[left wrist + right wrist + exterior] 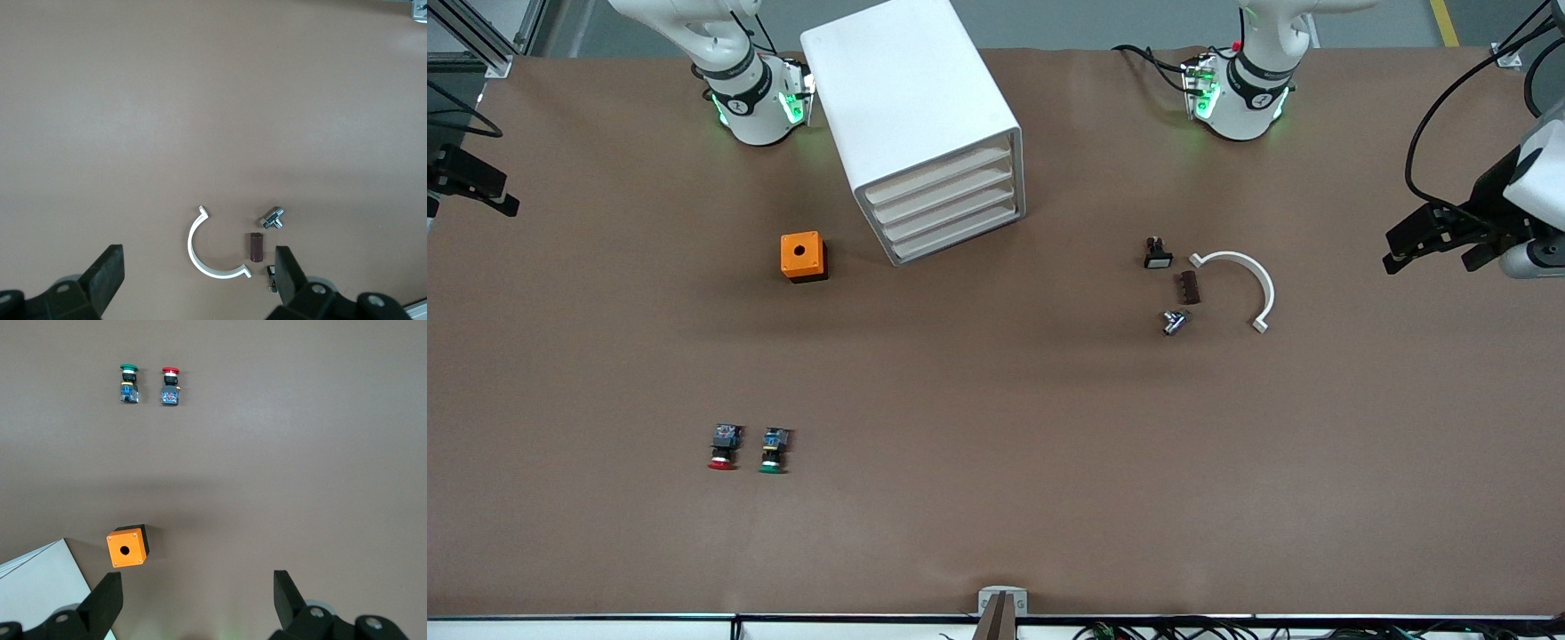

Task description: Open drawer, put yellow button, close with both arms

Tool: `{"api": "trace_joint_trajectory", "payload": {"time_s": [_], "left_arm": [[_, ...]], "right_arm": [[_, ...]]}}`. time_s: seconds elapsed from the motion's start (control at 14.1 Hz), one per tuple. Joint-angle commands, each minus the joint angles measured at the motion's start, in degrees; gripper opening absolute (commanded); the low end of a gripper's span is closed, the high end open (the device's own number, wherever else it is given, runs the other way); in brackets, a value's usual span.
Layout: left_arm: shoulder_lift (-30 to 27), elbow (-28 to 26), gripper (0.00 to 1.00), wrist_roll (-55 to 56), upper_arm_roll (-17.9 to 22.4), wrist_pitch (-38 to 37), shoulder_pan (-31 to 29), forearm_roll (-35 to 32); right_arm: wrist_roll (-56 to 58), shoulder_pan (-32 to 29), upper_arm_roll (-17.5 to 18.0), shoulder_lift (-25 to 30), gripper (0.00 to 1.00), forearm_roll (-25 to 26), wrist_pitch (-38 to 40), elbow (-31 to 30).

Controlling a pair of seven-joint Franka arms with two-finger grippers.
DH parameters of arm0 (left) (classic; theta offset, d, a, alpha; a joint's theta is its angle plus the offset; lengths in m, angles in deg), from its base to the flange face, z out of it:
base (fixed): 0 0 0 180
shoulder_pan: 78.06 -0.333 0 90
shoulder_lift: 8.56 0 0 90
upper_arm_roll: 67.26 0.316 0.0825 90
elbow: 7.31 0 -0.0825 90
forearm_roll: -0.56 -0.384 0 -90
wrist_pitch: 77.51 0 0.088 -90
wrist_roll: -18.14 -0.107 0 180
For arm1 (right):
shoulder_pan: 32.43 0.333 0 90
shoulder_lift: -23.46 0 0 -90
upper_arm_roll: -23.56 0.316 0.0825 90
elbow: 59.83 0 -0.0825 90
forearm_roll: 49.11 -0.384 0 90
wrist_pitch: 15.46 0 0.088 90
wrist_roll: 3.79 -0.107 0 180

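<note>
The white drawer cabinet [911,116] stands near the right arm's base, and its stacked drawer fronts [951,209] are all shut. One corner of it shows in the right wrist view [40,587]. The yellow button is in view. My left gripper [198,260] is open and empty, high over the white half-ring clamp [203,257]. My right gripper [198,583] is open and empty, high over bare table beside the yellow button [127,548]. Both grippers show in the front view, as do the arms' bases [751,98] [1240,98].
A red-capped button [724,447] and a green-capped button [775,450] lie nearer the front camera. The yellow button [802,256] sits beside the cabinet. Toward the left arm's end lie the clamp [1249,284], a black switch [1157,254], a brown block [1189,287] and a metal fitting [1174,322].
</note>
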Motion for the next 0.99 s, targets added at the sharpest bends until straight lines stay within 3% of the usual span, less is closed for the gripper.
{"api": "trace_joint_trajectory", "payload": {"time_s": [0.0,0.92], "left_arm": [[-0.25,0.64,0.99,-0.76,0.55,-1.16,0.31,-0.87],[-0.51,1.25,1.0,-0.06,0.64,-2.13,-0.74,-0.17]], "right_arm": [[-0.7,-1.01,0.87,0.39,1.0,-0.72,0.58,0.26],[-1.4,-1.01,1.05,0.56,1.0,-0.81,0.67,0.53]]}}
